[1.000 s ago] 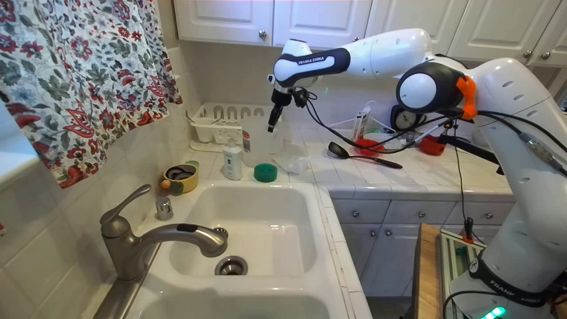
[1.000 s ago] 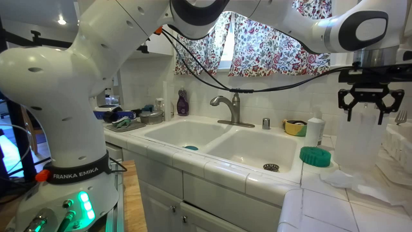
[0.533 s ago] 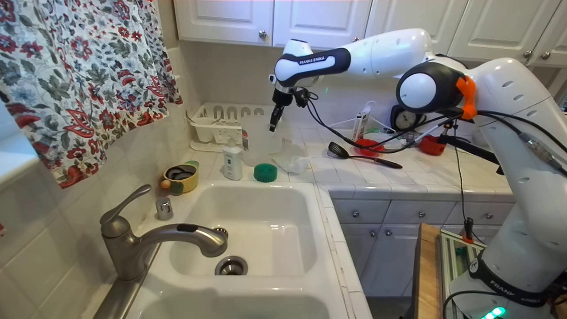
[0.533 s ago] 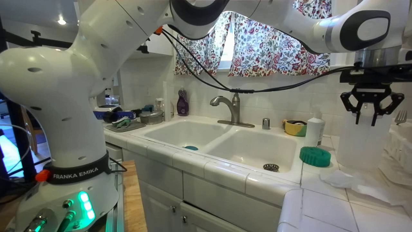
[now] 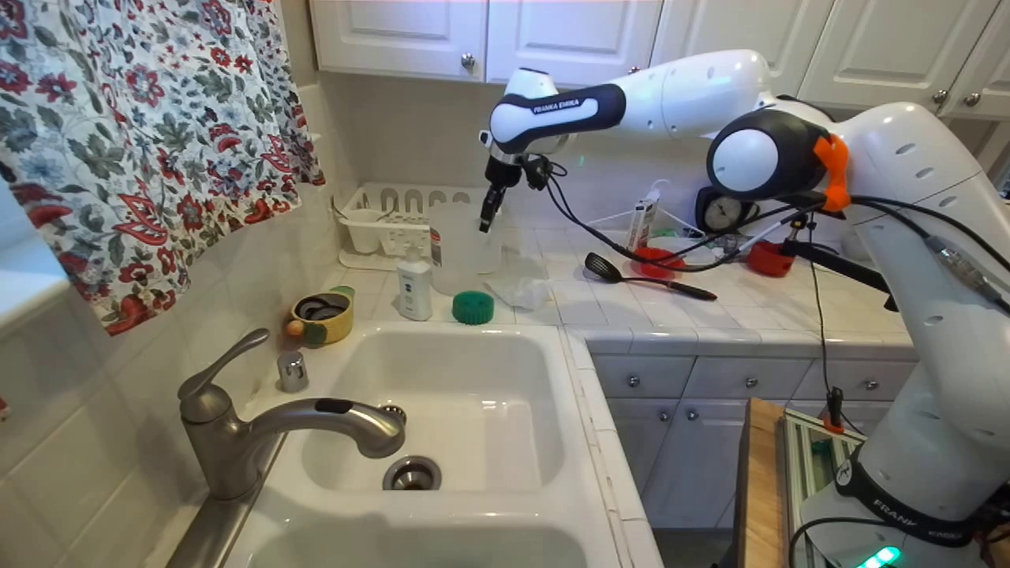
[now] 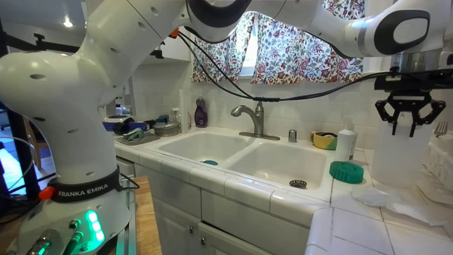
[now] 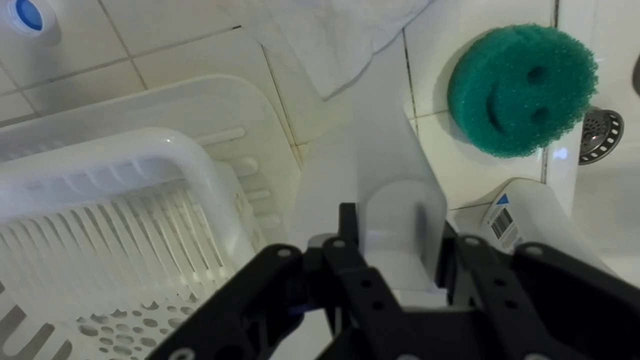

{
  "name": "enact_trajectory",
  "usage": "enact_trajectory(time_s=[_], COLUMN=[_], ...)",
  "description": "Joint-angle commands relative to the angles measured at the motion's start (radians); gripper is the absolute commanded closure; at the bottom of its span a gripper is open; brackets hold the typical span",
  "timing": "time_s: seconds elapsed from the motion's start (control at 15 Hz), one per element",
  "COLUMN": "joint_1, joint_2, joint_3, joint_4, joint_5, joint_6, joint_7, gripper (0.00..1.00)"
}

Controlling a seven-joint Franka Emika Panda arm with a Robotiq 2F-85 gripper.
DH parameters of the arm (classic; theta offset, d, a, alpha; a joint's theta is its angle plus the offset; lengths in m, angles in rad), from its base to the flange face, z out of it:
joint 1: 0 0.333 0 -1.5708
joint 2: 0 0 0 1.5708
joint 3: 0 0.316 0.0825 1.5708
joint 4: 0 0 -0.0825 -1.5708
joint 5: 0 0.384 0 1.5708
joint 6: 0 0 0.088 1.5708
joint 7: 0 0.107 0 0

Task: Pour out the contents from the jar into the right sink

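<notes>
1. Two fingers (image 7: 348,220) of the gripper (image 6: 403,132) clamped on the translucent jar (image 6: 398,164); wrist view has a narrow upper part of it b/w them, a finger against each side.
2. Jar: upright, at the counter (image 6: 357,226) corner, b/w the right sink (image 6: 279,156) & the dish rack (image 7: 100,160). Can't tell if base touches tiles, or how full it is.
3. Right sink: white basin w/ round metal drain (image 6: 298,183), seen in both exterior views; grey faucet (image 6: 259,118) stands at its back.
4. Green scrubber (image 6: 346,172) (smiley cutouts, wrist view) on counter b/w jar & sink; white bottle (image 6: 346,144) near it, closer to wall.
5. Crumpled white sheet (image 6: 371,196) by jar's base; paper or plastic, can't tell.
6. Yellow pot (image 6: 325,141) at sink's back corner.
7. In an exterior view: black slotted spoon (image 5: 655,280) on counter near red bowl (image 5: 660,262), well apart from jar.
</notes>
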State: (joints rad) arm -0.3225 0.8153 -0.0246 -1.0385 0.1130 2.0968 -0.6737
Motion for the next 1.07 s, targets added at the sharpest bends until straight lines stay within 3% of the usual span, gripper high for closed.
enact_trajectory(time_s=[0.0,0.4,1.0], joint_1=[-0.021,-0.035,-0.008], joint_2=[-0.064,-0.176,-0.484], joint_3=[0.036,0.057,0.03], joint_4=[-0.052,-0.148,-0.505], joint_5=[0.045,0.038,-0.057], joint_6=[0.036,0.063,0.086], joint_7=[-0.033,-0.077,-0.244], gripper=[0.91,0.91,0.91])
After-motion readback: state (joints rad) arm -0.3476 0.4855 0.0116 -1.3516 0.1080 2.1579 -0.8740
